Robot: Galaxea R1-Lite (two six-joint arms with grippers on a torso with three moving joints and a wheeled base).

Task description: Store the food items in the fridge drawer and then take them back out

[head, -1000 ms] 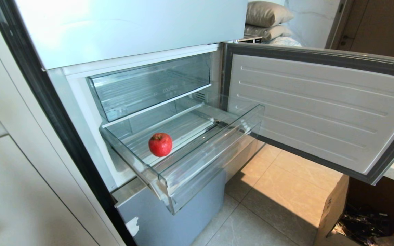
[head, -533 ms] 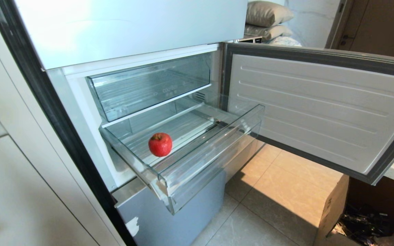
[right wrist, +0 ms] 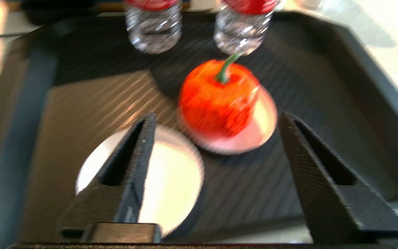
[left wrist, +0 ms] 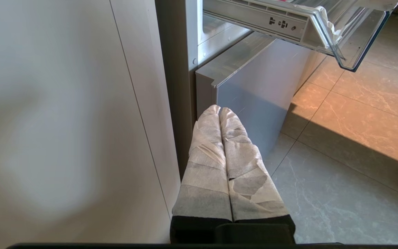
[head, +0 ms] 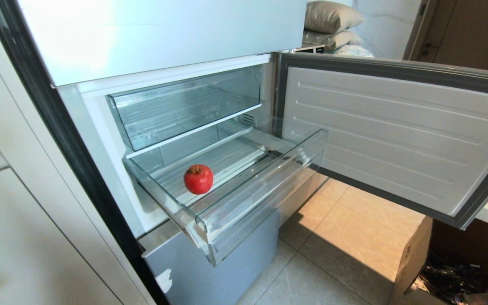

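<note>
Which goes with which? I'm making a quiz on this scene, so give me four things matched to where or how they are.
Column one:
1. apple
2. red round fruit with a green stem
3. left gripper
4. right gripper

Column two:
a. on a white plate in a black tray
b. fingers spread wide, empty
c. on the ribbed floor of the pulled-out fridge drawer
d. fingers pressed together, low beside the fridge

Pairs: 1-c, 2-a, 3-d, 4-b
</note>
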